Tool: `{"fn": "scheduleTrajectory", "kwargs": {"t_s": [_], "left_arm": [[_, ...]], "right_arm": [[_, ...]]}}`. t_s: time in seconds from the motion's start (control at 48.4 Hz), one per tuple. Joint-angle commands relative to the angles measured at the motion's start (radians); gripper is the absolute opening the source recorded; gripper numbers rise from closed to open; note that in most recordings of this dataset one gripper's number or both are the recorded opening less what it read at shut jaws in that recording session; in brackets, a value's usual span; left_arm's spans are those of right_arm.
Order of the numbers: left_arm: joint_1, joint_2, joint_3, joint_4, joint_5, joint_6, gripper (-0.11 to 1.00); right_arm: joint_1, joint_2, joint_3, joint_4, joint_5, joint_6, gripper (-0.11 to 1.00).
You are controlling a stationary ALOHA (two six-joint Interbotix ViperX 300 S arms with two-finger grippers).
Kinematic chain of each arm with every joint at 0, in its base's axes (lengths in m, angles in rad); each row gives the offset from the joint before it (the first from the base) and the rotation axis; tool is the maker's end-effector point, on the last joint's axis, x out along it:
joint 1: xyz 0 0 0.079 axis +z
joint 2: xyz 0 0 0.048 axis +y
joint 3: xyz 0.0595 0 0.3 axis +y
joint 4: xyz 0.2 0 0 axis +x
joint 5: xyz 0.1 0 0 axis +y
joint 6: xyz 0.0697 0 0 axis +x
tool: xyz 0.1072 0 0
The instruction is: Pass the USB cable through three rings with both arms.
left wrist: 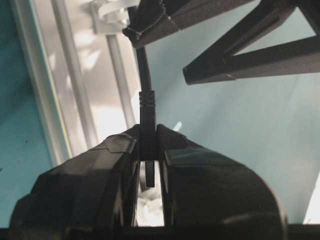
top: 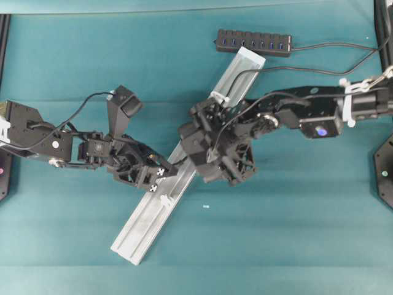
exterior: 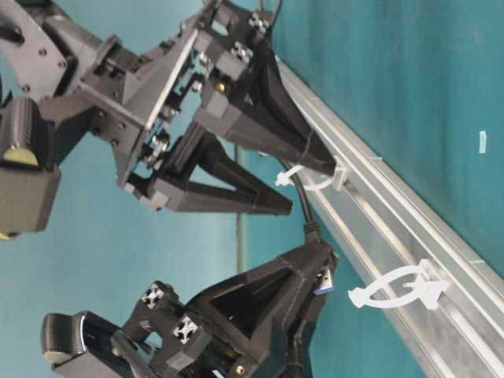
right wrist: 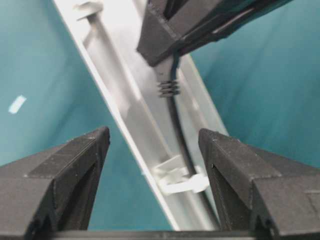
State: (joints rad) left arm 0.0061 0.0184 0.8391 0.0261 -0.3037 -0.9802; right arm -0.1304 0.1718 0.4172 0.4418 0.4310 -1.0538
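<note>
USB cable [left wrist: 145,80]: thin black cord, ribbed strain relief, plug with metal tip and blue insert [exterior: 324,281]. Plug end pinched in left end effector [left wrist: 148,150], fingers closed tight on it, metal tip showing in the slot between them. From there strung taut toward the middle ring [right wrist: 181,181], passing through it along the rail [top: 141,227], then on beneath the right arm and off the rail's far end toward the hub [top: 253,43].

Right end effector [right wrist: 152,145]: fingers spread wide, empty, straddling the cord and middle ring from above; one fingertip [exterior: 323,161] right at that clip.

Rings: translucent white loop clips on a silver aluminium rail lying diagonally on the teal bench [top: 295,215]. Near ring [exterior: 398,287] just beyond the plug tip, unthreaded. Far ring [top: 220,98] at the upper stretch of the rail, partly hidden by the right arm; cord through it or not, cannot tell.

Also: small white scrap [top: 206,206] on the bench, well apart from the rail.
</note>
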Motion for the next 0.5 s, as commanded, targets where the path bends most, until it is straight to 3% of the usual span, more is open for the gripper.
{"fn": "scheduleTrajectory", "kwargs": {"t_s": [0.0, 0.331, 0.476], "left_arm": [[-0.005, -0.02, -0.011, 0.002, -0.003, -0.002, 0.11], [-0.005, -0.02, -0.018, 0.002, -0.003, -0.002, 0.11], [-0.006, -0.02, -0.023, 0.002, -0.005, 0.002, 0.11]], "right_arm": [[0.002, 0.014, -0.018, -0.009, -0.009, 0.012, 0.8], [0.009, 0.058, -0.071, -0.08, -0.006, 0.009, 0.77], [0.028, 0.072, -0.078, -0.153, 0.034, 0.008, 0.66]]}}
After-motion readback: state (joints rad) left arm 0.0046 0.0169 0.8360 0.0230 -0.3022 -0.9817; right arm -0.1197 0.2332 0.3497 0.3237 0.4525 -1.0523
